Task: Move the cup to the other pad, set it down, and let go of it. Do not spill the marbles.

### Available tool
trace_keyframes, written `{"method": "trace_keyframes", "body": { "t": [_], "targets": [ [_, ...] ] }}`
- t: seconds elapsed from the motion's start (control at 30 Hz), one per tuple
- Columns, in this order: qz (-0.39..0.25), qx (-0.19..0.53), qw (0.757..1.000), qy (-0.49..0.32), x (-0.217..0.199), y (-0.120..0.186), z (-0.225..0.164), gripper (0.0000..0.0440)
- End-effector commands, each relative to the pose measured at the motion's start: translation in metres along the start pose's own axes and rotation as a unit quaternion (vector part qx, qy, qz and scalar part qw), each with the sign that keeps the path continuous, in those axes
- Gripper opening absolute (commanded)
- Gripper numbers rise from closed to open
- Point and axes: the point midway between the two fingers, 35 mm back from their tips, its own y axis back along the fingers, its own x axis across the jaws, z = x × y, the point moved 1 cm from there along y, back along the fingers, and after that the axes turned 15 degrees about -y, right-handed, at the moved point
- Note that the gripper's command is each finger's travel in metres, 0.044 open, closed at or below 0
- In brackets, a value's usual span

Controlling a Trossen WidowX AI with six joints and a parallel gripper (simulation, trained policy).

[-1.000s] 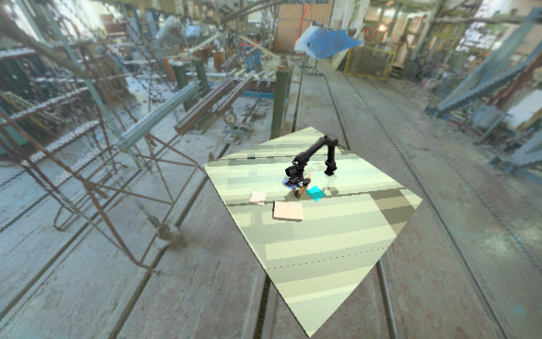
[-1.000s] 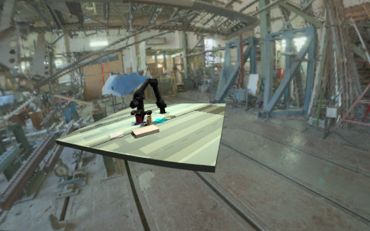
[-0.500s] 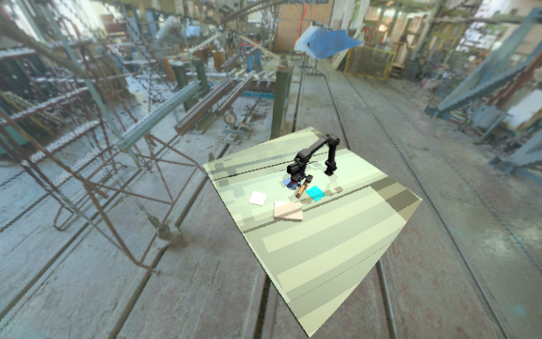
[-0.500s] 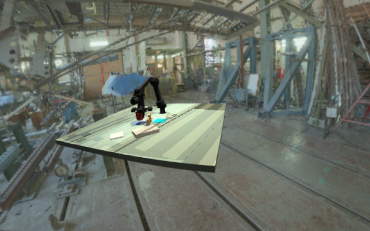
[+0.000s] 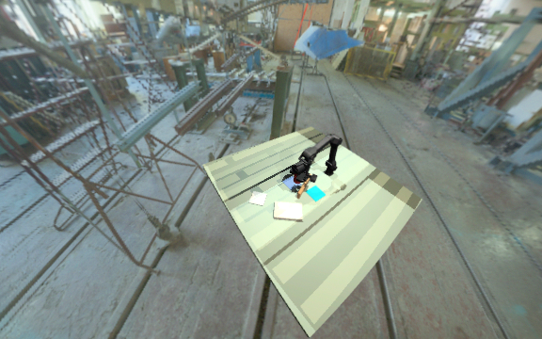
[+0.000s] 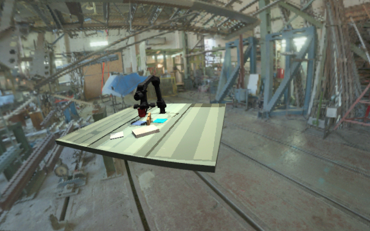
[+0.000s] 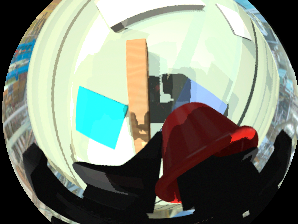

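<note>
My gripper (image 6: 142,108) is shut on the wall of the red cup (image 6: 142,113) (image 7: 192,130), one finger outside it and the other apparently inside its mouth. The cup hangs above the table near the blue-violet pad (image 5: 290,182) (image 6: 137,123) (image 7: 207,97). In the wrist view its rim faces the hand; it looks roughly upright in the exterior view. The marbles are hidden in all views. The cyan pad (image 5: 316,193) (image 6: 160,120) (image 7: 100,119) lies on the table with nothing on it.
A wooden block (image 5: 303,189) (image 6: 149,119) (image 7: 137,80) stands as a low barrier between the pads. A thick pale board (image 5: 288,211) (image 6: 145,131) and a thin white square (image 5: 258,198) (image 6: 117,135) (image 7: 235,22) lie farther from the arm's base.
</note>
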Motion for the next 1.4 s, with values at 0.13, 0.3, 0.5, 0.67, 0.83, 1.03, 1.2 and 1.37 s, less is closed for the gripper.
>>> {"method": "trace_keyframes", "body": {
  "t": [0.13, 0.3, 0.5, 0.67, 0.83, 1.03, 1.2, 1.37],
  "targets": [
    [0.002, -0.017, 1.000, 0.014, 0.022, 0.012, 0.006, 0.0000],
    [0.001, -0.029, 0.999, 0.026, 0.038, 0.017, 0.010, 0.0000],
    [0.001, -0.042, 0.998, 0.041, 0.058, 0.020, 0.013, 0.0000],
    [0.001, -0.051, 0.997, 0.052, 0.076, 0.020, 0.013, 0.0000],
    [0.002, -0.057, 0.996, 0.062, 0.092, 0.017, 0.011, 0.0000],
    [0.003, -0.061, 0.996, 0.070, 0.108, 0.010, 0.005, 0.0000],
    [0.002, -0.061, 0.996, 0.071, 0.116, 0.001, -0.002, 0.0000],
    [0.001, -0.059, 0.996, 0.069, 0.120, -0.010, -0.010, 0.0000]
  ]
}}
